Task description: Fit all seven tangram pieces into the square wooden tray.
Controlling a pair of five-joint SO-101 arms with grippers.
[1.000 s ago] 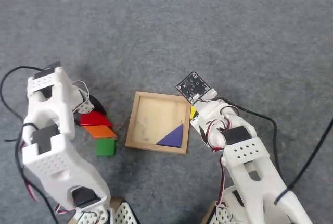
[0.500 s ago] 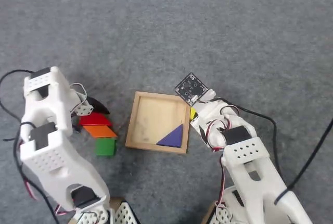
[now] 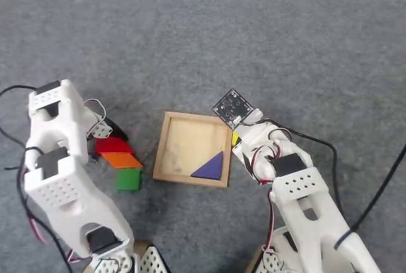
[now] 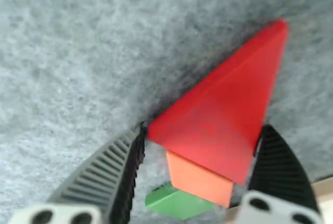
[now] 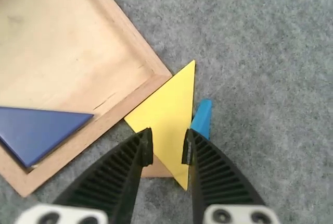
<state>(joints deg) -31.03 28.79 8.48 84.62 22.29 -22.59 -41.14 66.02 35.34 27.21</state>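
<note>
- My left gripper [image 4: 204, 130] is down at the red triangle [image 4: 223, 125]. Its jaws are spread wide, one tip at each side of the piece and close against its edges. I cannot tell whether they press on it.
- The red triangle lies flat on the grey felt [image 3: 190, 51], to one side of the wooden tray [image 3: 160, 149] and apart from it.
- An orange piece [image 3: 120, 159] touches the red triangle's near edge. A green piece [image 3: 129, 178] sits just past the orange one. The two crowd that side of the red triangle.
- From the high view, the left arm's wrist covers part of the red triangle.
- The tray holds one piece, a blue triangle [image 3: 211, 166], tucked into the corner nearest the right arm. The other wood of the floor is bare.
- My right gripper [image 5: 167, 140] hangs over the yellow triangle [image 5: 169, 104] with its jaws a narrow gap apart. The yellow face shows through the gap. I cannot tell whether they touch it.
- The yellow triangle sits at the tray's outer corner and lies against the rim's outer side there.
- A light-blue piece [image 5: 202, 119] lies right against the yellow triangle's far edge, on the felt.
- In the high view, the right arm's wrist hides most of the yellow triangle.
- A black cable [image 3: 374, 197] runs off the right arm.
</note>
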